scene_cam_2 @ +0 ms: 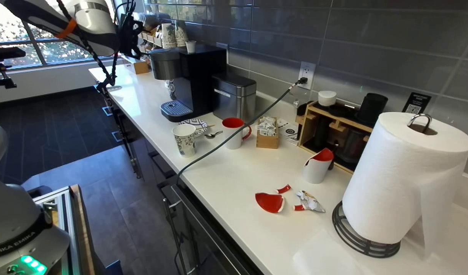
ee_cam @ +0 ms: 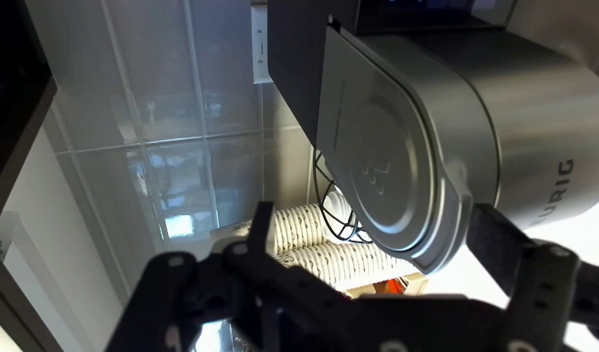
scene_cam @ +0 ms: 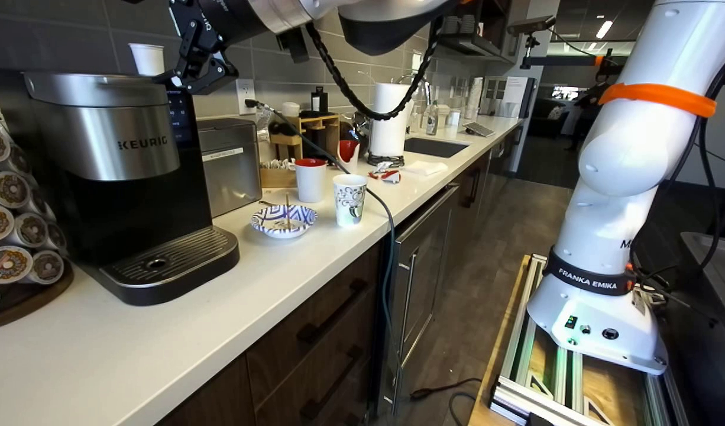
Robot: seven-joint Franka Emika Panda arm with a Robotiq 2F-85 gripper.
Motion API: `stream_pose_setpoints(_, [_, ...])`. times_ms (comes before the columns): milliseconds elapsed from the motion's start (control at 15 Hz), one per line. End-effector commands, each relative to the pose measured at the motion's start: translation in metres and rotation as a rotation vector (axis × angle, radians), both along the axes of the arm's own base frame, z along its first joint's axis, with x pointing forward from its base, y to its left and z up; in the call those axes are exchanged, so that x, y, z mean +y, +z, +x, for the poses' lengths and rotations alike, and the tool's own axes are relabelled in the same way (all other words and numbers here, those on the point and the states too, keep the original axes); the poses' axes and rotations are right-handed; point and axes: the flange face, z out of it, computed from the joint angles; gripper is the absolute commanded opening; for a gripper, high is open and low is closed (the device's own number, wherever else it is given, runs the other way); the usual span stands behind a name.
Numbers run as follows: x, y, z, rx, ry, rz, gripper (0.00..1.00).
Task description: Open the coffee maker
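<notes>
The coffee maker [scene_cam: 155,127] is a large black machine with a silver front and lid, standing on the counter; it also shows in an exterior view [scene_cam_2: 205,78] and in the wrist view [ee_cam: 485,112]. Its lid [ee_cam: 387,176] is down. The lid's front lip [ee_cam: 451,227] juts between my two fingers in the wrist view. My gripper [ee_cam: 376,220] is open, the right finger close beside the lip, the left finger well away over the lid side. Whether the right finger touches the lip I cannot tell. The gripper is at the lid's front edge in both exterior views [scene_cam: 188,83] [scene_cam_2: 140,44].
A small white cup [scene_cam: 148,59] stands on the machine's top. Stacked paper cups [ee_cam: 338,264] are beyond it. A pod rack [scene_cam: 19,231] and a metal box [scene_cam_2: 234,95] flank it. A bowl [scene_cam: 284,220], a patterned cup [scene_cam: 349,200] and a cable [scene_cam_2: 238,131] are nearby.
</notes>
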Motion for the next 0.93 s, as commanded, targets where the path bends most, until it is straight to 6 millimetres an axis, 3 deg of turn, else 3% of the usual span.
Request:
stream_pose_setpoints(0, [0.005,-0.005,0.004,0.014,-0.009,-0.009,1.0])
stream_pose_setpoints(533, [0.008,-0.002,0.017,-0.002,-0.016,-0.005,1.0])
stream_pose_setpoints(867, [0.011,0.008,0.014,-0.039,-0.025,-0.022,1.0])
